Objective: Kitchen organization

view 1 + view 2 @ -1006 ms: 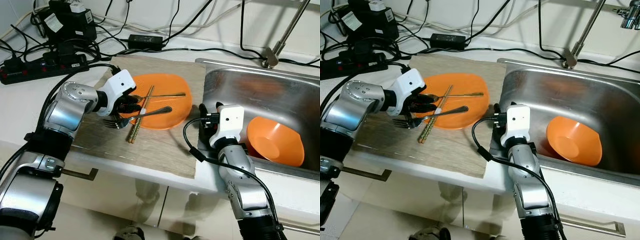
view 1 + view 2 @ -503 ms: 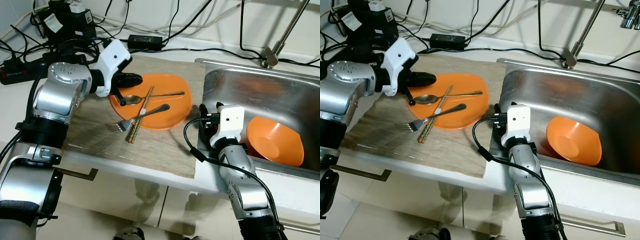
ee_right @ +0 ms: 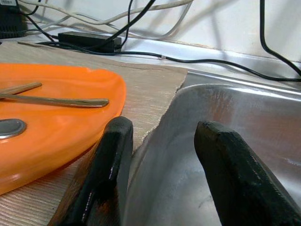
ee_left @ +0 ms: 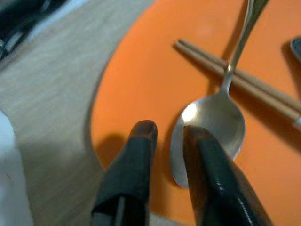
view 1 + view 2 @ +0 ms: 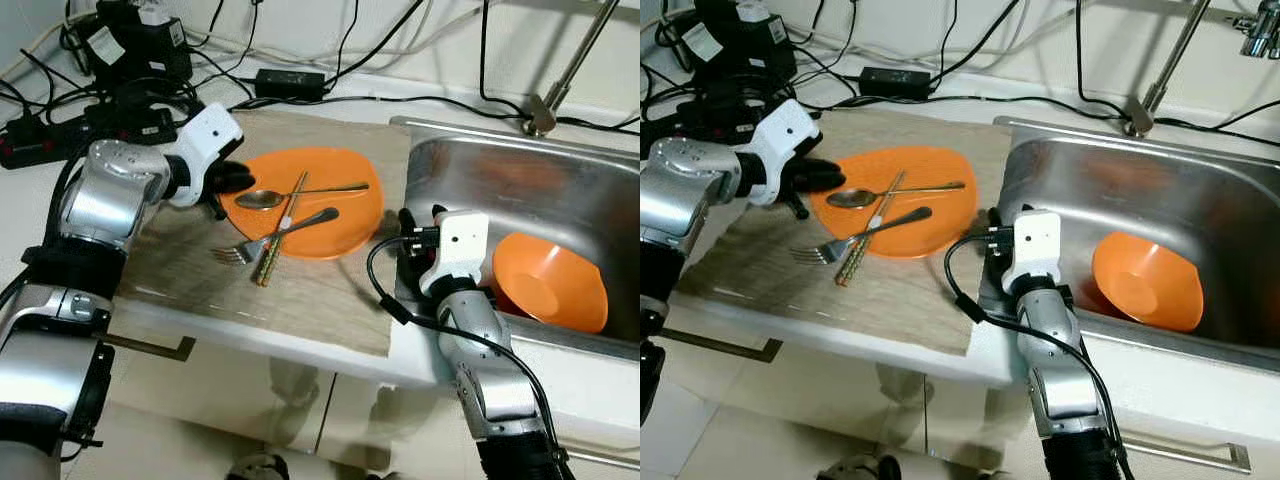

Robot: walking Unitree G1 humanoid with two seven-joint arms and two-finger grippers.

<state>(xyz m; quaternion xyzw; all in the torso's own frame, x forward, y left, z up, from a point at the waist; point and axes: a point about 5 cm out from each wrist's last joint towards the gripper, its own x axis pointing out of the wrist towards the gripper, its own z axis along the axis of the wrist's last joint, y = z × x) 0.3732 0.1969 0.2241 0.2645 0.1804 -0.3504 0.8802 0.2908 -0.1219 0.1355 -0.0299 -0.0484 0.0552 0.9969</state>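
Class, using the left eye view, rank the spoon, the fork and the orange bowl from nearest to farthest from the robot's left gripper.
1. Spoon: on the orange plate, right beside the left gripper.
2. Fork: across the plate's front edge, tines on the mat.
3. Orange bowl: in the sink, far to the right.

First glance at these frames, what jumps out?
The orange plate on the wooden mat, carrying a spoon, chopsticks and a fork. The left tool sits at its edge, fingers nearly together by the spoon bowl. An orange bowl lies in the sink.
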